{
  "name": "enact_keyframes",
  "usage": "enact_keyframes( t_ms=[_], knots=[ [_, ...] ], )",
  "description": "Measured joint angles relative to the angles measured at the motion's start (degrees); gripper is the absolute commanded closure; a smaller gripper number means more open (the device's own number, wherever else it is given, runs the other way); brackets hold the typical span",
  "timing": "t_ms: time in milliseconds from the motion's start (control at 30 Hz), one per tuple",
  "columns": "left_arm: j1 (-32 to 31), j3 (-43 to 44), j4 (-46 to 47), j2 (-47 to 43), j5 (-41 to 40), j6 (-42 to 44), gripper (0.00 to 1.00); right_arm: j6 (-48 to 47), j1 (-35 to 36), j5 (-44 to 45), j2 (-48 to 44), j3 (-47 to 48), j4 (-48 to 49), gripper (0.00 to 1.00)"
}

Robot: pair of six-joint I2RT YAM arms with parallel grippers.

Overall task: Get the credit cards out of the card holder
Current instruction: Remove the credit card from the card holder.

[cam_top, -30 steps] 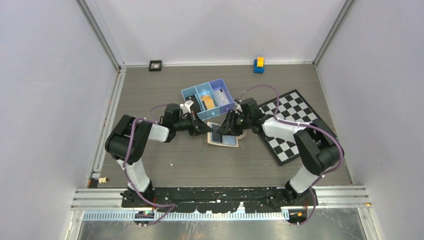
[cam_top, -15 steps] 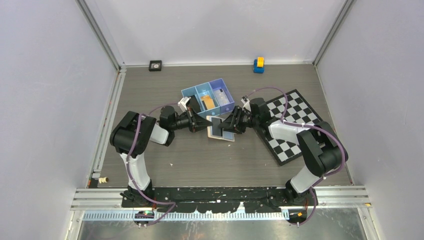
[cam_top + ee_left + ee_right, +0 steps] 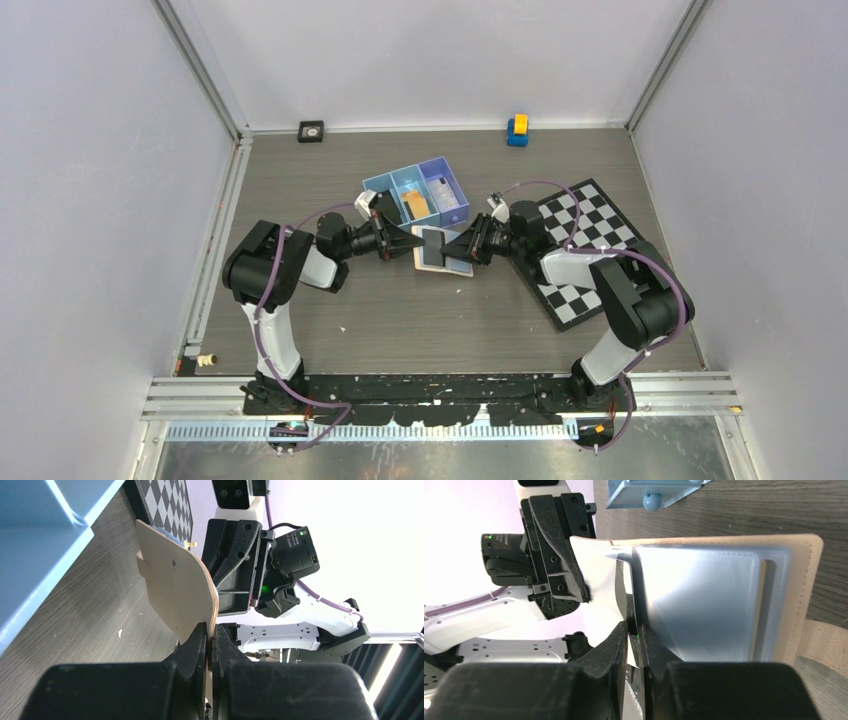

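The tan card holder [image 3: 441, 250] hangs open between my two grippers, just in front of the blue tray. My left gripper [image 3: 403, 245] is shut on its tan flap [image 3: 175, 587], pinched at the fingertips [image 3: 210, 636]. My right gripper [image 3: 463, 249] is shut on a thin dark leaf standing at the fold [image 3: 630, 595], seen edge-on; I cannot tell whether it is a card or a sleeve. Light blue pockets [image 3: 696, 605] lie open inside the tan border [image 3: 805, 592]. An orange card [image 3: 416, 205] and a pale card [image 3: 441, 192] lie in the tray.
The blue three-compartment tray [image 3: 381, 187] stands right behind the card holder; its wall shows in the left wrist view [image 3: 45, 555]. A checkerboard mat [image 3: 585, 215] lies under the right arm. A yellow-blue block [image 3: 517, 130] and a small black object [image 3: 311, 130] sit at the back wall.
Both grippers have moved up with the card holder. The left gripper has stayed shut on it throughout; the right one was partly open and has closed in.
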Motion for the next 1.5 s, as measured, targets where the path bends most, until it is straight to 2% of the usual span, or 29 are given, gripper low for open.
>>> enact_keyframes(
  t_ms=[200, 467, 533, 667, 933, 1200, 1367, 1500],
  knots=[
    [0.44, 0.00, 0.85, 0.00, -0.02, -0.52, 1.00, 5.22, -1.29, -2.03, 0.52, -2.78, 9.03, 0.88],
    [0.63, 0.00, 0.37, -0.04, -0.09, 0.00, 1.00, 9.86, -1.49, -4.22, 0.79, -3.85, 18.16, 0.83],
    [0.63, 0.00, 0.22, -0.20, -0.11, 0.17, 1.00, 10.29, -1.49, -4.59, 1.14, -3.85, 19.19, 0.87],
    [0.63, 0.00, -0.22, -0.55, -0.11, 0.98, 1.00, 11.08, -1.49, -4.83, 1.81, -3.85, 19.69, 0.99],
    [0.57, 0.00, -2.40, -2.03, -0.17, 2.12, 1.00, 11.04, -2.56, -4.81, 1.88, -4.50, 19.45, 0.99],
    [0.70, -0.13, -18.43, -11.47, -2.62, 12.31, 1.00, 11.06, -6.73, -4.63, 0.09, -6.91, 19.52, 1.00],
    [0.79, 0.57, -35.17, -17.62, -5.38, 21.46, 1.00, 10.16, -8.31, -3.04, -1.62, -7.32, 18.05, 0.99],
    [0.79, 2.82, -50.53, -20.98, -10.12, 29.90, 1.00, 6.97, -8.66, -0.79, -5.53, -7.32, 13.31, 1.00]
  ],
)
